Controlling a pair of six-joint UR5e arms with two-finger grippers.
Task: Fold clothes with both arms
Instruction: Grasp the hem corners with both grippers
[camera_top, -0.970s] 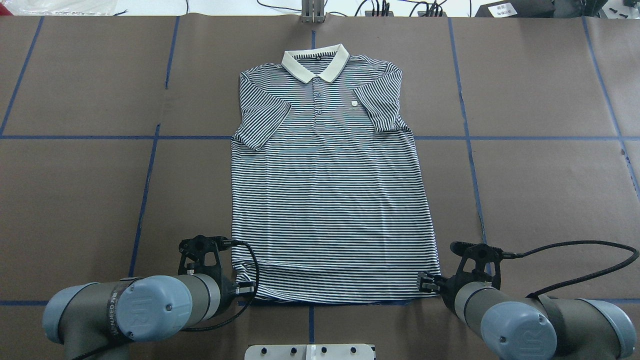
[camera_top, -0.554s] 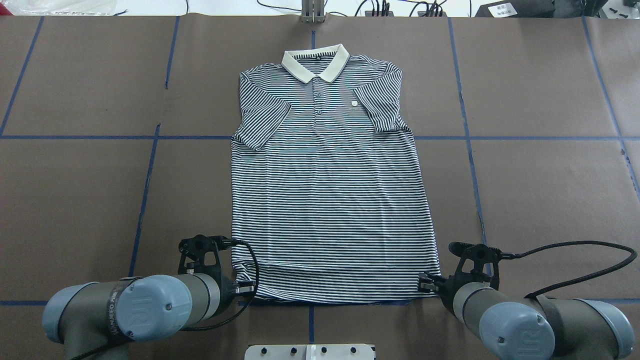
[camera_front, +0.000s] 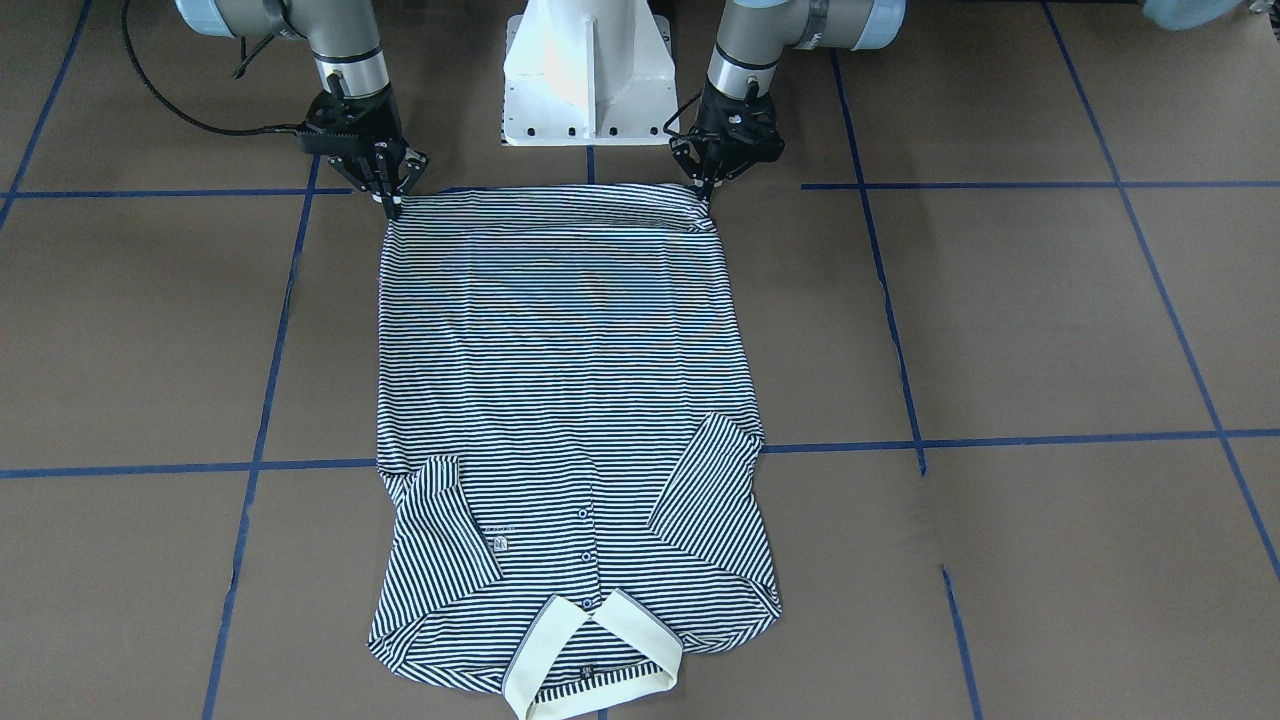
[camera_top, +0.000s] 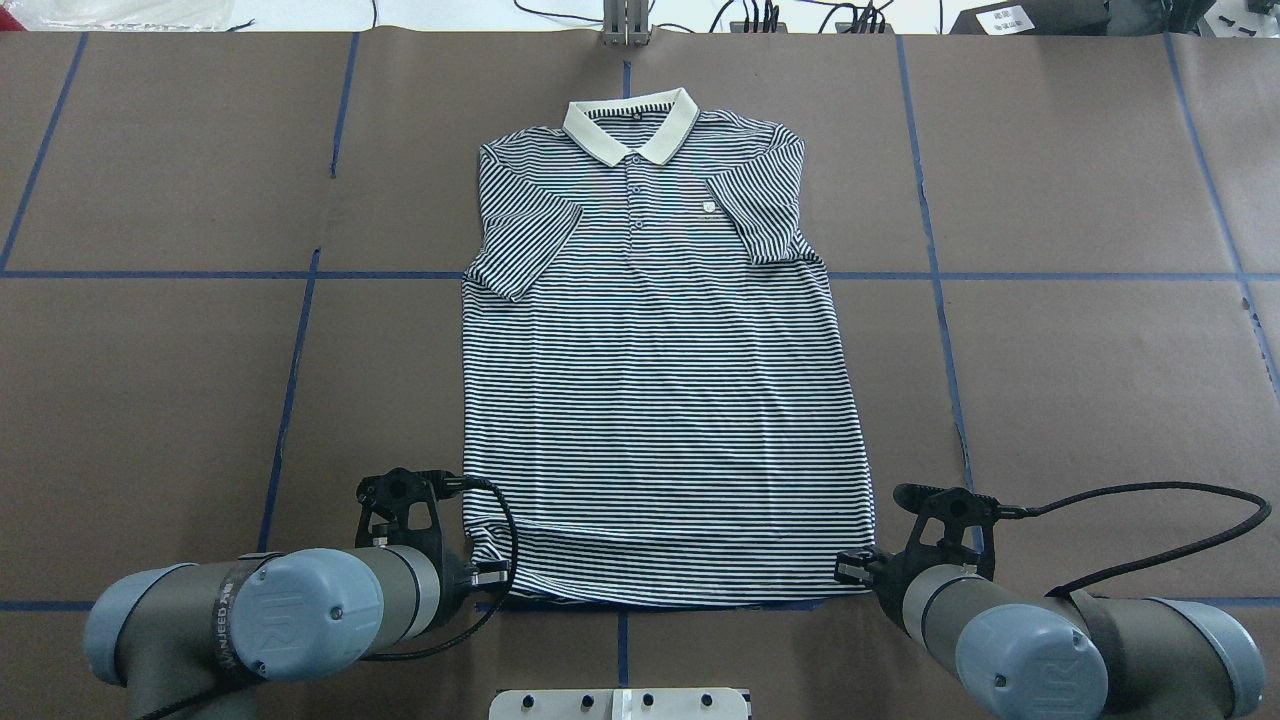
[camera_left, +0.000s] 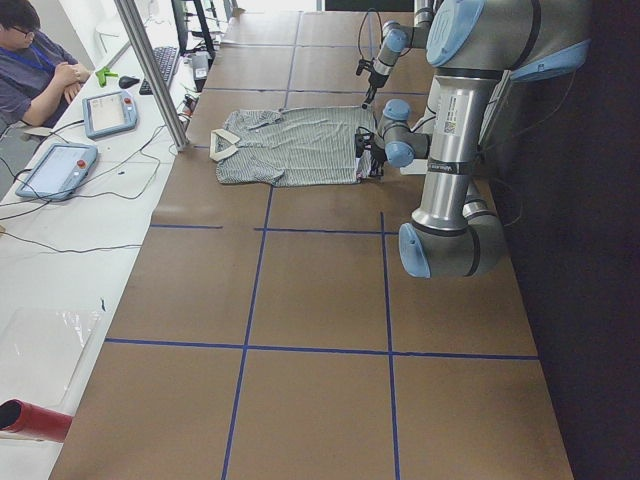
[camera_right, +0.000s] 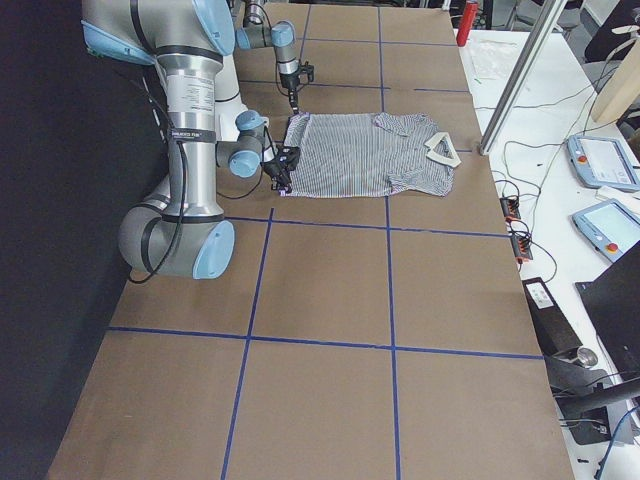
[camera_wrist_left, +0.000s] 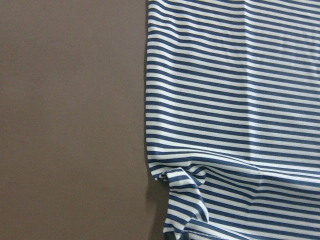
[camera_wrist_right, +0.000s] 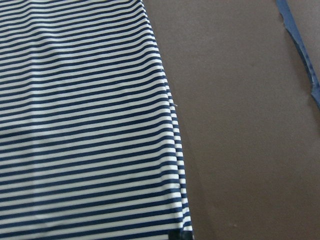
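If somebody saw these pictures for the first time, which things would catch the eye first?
The striped polo shirt lies flat in the middle of the brown table, with its cream collar far from the robot and both sleeves folded inward. At its near hem, the left gripper and the right gripper each appear to pinch one corner.

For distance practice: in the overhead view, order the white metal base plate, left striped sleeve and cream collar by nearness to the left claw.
From the left claw on the striped polo shirt:
1. White metal base plate, near edge.
2. Striped sleeve, view's left.
3. Cream collar, far end.
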